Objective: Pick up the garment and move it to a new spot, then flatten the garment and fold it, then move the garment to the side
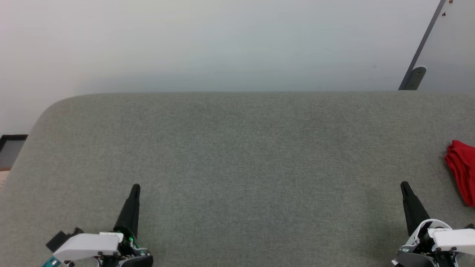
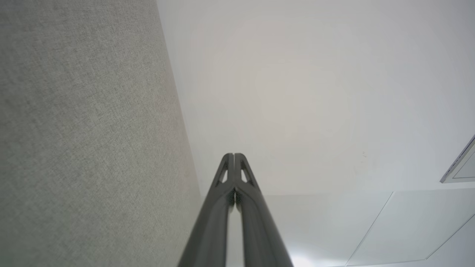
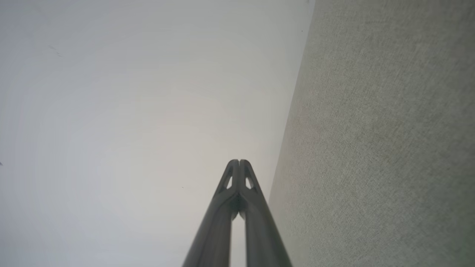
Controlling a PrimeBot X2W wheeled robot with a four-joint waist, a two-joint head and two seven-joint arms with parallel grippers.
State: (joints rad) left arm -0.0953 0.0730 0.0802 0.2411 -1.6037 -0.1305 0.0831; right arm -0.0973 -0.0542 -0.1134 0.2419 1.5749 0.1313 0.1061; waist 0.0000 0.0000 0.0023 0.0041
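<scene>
Jaws, head view: left jaws low left, right jaws low right. Each shows as one dark spike, pressed together, empty, over desk (image 1: pixel 237 155). Jersey (image 1: pixel 462 172) lies in layered folds on desk at frame's right edge, partly cut off, near right jaws, to their right and slightly beyond tips. Visible part runs roughly near-to-far. Left jaws well apart from it.
Left wrist view: tips touching, nothing between.
Right wrist view: same.
Judgement: right arm nearer; reach goes rightward.

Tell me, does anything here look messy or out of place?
Only the red garment stands out: it lies in layered folds at the far right of the grey fabric surface, partly cut off by the head view's edge, rather than spread flat. Nothing looks spilled or damaged.
</scene>
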